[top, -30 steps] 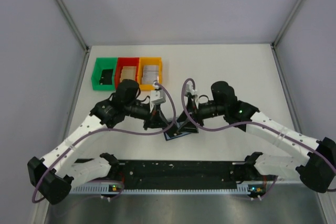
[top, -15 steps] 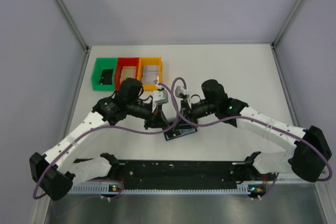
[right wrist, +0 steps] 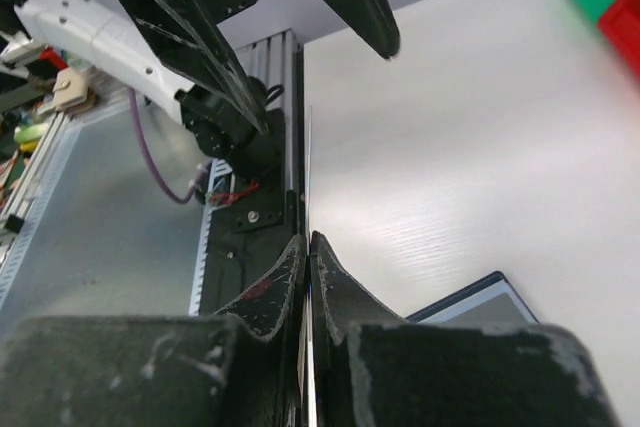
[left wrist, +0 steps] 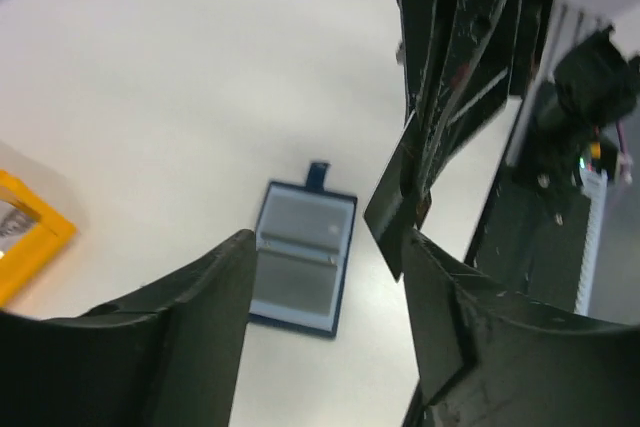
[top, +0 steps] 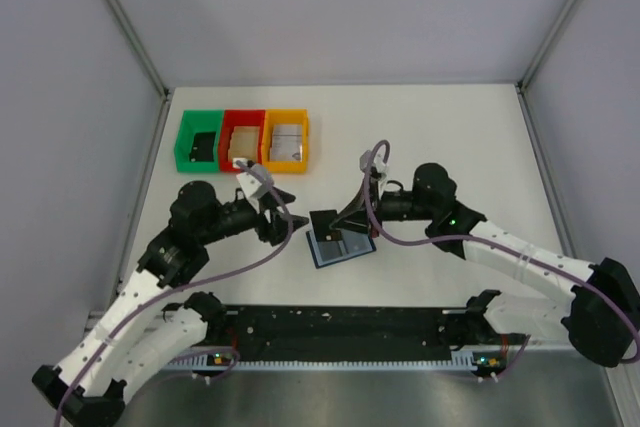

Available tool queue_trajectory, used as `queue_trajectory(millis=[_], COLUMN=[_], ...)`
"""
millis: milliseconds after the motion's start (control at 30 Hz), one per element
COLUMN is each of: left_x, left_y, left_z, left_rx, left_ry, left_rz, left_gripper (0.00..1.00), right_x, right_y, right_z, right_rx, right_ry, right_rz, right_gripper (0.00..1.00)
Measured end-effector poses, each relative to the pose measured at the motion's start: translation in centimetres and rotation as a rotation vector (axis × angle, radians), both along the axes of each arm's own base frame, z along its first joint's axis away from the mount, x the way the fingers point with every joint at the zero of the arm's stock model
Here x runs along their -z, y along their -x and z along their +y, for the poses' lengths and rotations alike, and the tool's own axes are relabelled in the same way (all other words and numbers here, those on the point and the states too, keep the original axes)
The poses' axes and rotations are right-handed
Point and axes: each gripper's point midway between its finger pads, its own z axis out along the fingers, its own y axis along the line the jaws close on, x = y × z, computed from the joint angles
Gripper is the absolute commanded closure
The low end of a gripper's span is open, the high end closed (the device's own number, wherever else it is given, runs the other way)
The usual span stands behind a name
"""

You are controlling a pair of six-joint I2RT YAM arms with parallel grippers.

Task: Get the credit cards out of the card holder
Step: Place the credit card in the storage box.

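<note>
Altogether two arms reach over the table. The left gripper (top: 288, 215) hangs just left of the card holder, its jaws spread wide with nothing between them. The right gripper (right wrist: 307, 247) has its jaws pressed together on one credit card (left wrist: 393, 215), which looks dark from the left wrist and shows as a thin edge-on line from its own wrist. Three bins stand in a row at the back left, touching side to side: green bin (top: 180, 142), red bin (top: 243, 114), orange bin (top: 305, 137). One card holder (left wrist: 300, 257) lies open and flat near the middle, two grey-blue panels facing up; the held card hangs above it, clear of the panels.

The table (top: 450, 137) is white, with pale grey walls, metal corner posts and a black rail (top: 340, 322) along the near edge. Purple cables loop from both wrists.
</note>
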Motion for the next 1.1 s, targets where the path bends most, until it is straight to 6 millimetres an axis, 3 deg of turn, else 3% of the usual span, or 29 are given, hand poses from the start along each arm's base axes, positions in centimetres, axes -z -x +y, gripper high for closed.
queue_trajectory(millis=[200, 567, 833, 1100], left_x=[-2.8, -4.5, -5.8, -6.3], left_y=[-0.2, -0.2, 0.5, 1.1], left_z=[1.0, -1.6, -2.6, -3.0], left_rx=[-0.134, -0.021, 0.062, 0.107], left_ry=[0.28, 0.473, 0.532, 0.561], left_rz=[-0.098, 0.002, 0.03, 0.056], left_gripper=[0.31, 0.39, 0.55, 0.55], right_x=[-1.6, -8.2, -9.0, -9.2], right_y=[-1.0, -0.7, -0.5, -0.4], right_z=[-0.3, -1.2, -1.4, -1.5], right_rx=[0.119, 0.145, 0.135, 0.134], right_ry=[-0.187, -0.484, -0.515, -0.529], right_rz=[0.005, -0.024, -0.028, -0.028], right_gripper=[1.0, 1.0, 1.0, 1.0])
